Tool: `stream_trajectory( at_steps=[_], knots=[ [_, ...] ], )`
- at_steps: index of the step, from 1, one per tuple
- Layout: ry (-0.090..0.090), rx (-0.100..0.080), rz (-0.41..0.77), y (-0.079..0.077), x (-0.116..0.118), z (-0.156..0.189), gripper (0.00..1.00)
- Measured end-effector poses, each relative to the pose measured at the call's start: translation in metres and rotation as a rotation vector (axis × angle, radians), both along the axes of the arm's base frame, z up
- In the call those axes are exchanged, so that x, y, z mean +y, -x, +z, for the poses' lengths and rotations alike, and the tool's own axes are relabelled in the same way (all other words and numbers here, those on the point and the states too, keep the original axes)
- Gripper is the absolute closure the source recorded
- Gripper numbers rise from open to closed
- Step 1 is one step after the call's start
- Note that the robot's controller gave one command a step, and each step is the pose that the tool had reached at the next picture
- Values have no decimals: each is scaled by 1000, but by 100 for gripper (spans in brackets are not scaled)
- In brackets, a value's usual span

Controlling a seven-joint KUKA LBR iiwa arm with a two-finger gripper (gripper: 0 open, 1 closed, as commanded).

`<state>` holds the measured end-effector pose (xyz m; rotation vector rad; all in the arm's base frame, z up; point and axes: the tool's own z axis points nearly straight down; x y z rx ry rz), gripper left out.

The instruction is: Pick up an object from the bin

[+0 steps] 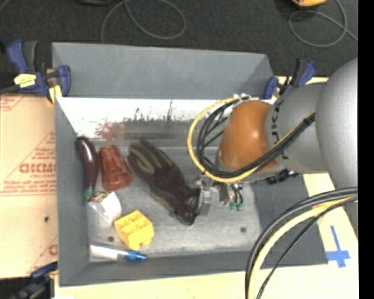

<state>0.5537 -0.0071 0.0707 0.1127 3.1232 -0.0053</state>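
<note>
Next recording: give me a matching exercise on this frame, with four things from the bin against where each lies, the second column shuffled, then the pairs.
Things:
1. dark glove
2. yellow block
3. purple aubergine
4. blue-capped pen

Places:
A. lowest in the view, along the bottom wall
B. farthest left, beside a reddish-brown ridged thing
C. middle of the bin, one end by the gripper
D. lower left, just above the pen

Pairs: 1-C, 2-D, 3-B, 4-A
</note>
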Motion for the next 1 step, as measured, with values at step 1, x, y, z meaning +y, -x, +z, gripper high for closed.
stream_trajectory(
  at_steps=[1],
  knots=[
    [0, -12, 21, -15, 0, 179, 100]
  ],
)
